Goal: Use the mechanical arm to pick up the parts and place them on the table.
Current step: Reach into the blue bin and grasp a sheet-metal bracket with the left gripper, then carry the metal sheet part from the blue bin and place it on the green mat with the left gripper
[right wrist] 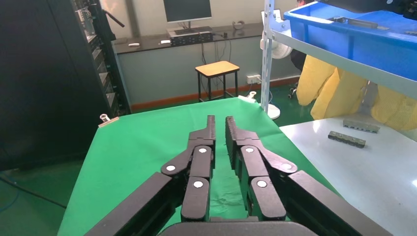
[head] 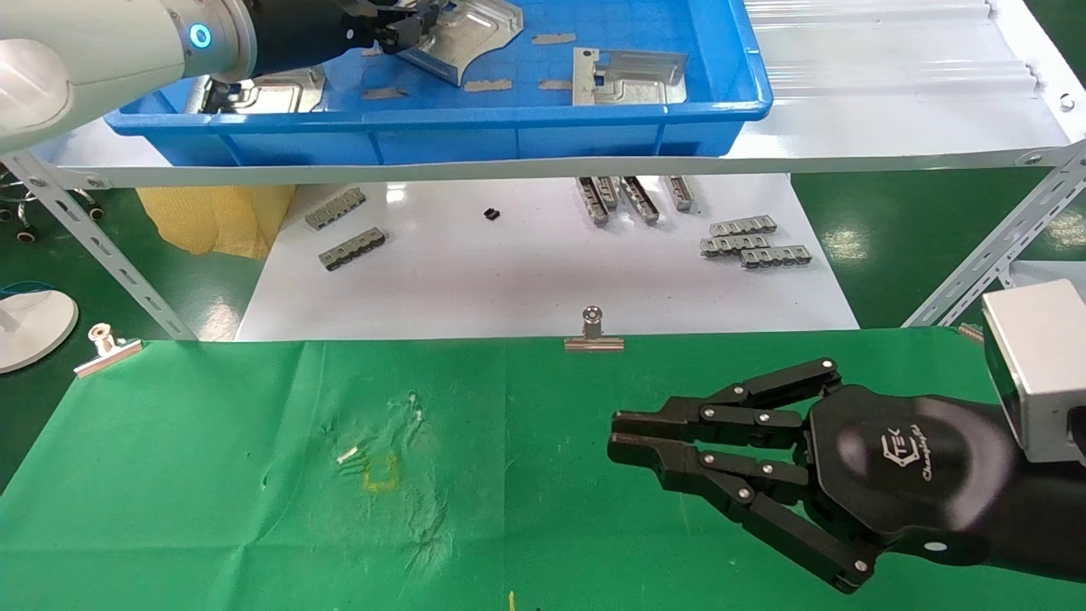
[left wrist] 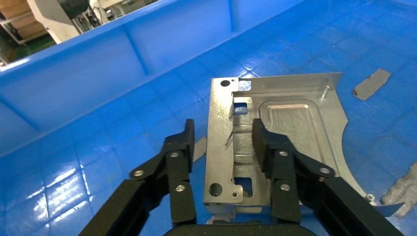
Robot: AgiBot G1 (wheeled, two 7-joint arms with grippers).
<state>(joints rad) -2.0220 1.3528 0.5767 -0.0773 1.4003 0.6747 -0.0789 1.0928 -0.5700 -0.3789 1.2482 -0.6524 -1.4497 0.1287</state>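
Note:
My left gripper (head: 407, 30) is inside the blue bin (head: 441, 119) on the shelf. Its fingers are open and straddle the slotted edge of a silver part (head: 462, 34). In the left wrist view (left wrist: 223, 130), one finger (left wrist: 183, 147) stands on the bin floor beside the part (left wrist: 295, 118) and the other (left wrist: 268, 147) is over its embossed channel. Two more parts lie in the bin, one at the right (head: 628, 76) and one half hidden under the left arm (head: 271, 89). My right gripper (head: 612, 434) hovers shut and empty over the green table (head: 212, 475), also seen in the right wrist view (right wrist: 220, 120).
A yellow square mark (head: 380, 472) is on the cloth. Binder clips (head: 594, 333) hold its far edge. Behind it lies a glossy white board (head: 509, 280) with grey slotted strips (head: 755, 242). The white ribbed shelf (head: 891, 85) carries the bin. Small grey scraps lie in the bin.

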